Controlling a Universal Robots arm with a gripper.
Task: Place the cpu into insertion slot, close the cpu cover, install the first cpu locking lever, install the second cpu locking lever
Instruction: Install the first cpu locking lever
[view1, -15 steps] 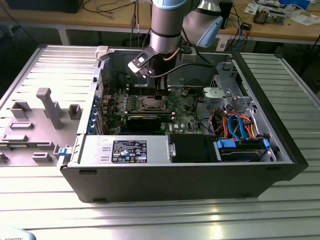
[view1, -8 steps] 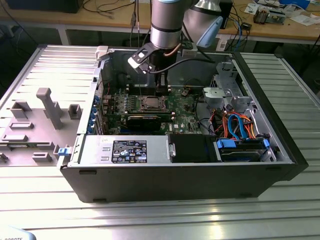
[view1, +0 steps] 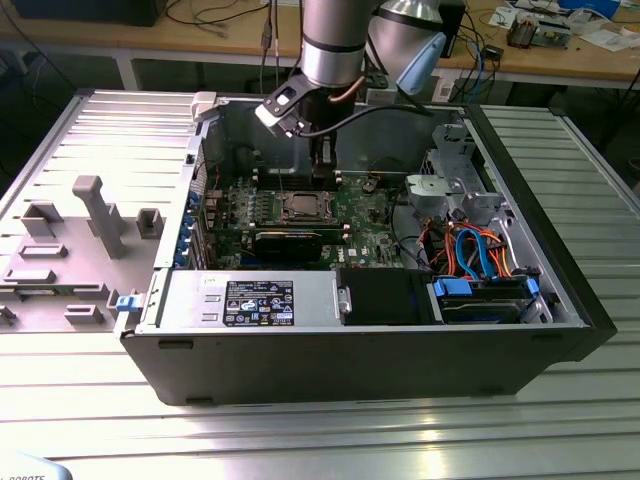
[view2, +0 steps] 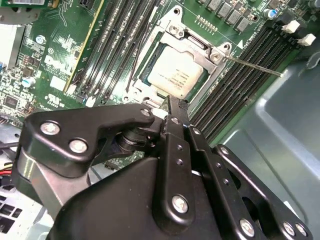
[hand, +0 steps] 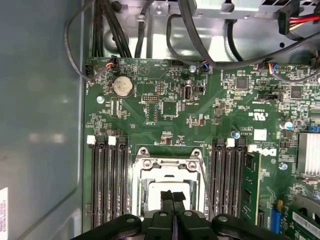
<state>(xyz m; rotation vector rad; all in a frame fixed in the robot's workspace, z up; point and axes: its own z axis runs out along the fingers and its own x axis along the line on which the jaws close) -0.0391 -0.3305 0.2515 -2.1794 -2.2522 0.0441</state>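
Cpu (view2: 175, 75) sits in the insertion slot (view1: 305, 207) under the lowered cpu cover (view2: 212, 60). My pincer (hand: 173, 196), tips pressed together on nothing, hangs at its twelve o'clock in the exterior view. One locking lever (view2: 255, 65) juts loose, and I judge a skewed push could slip off it. The open case (view1: 350, 360) lies on a ribbed counter (view1: 300, 440), with memory slots (hand: 107, 180) crowding close.
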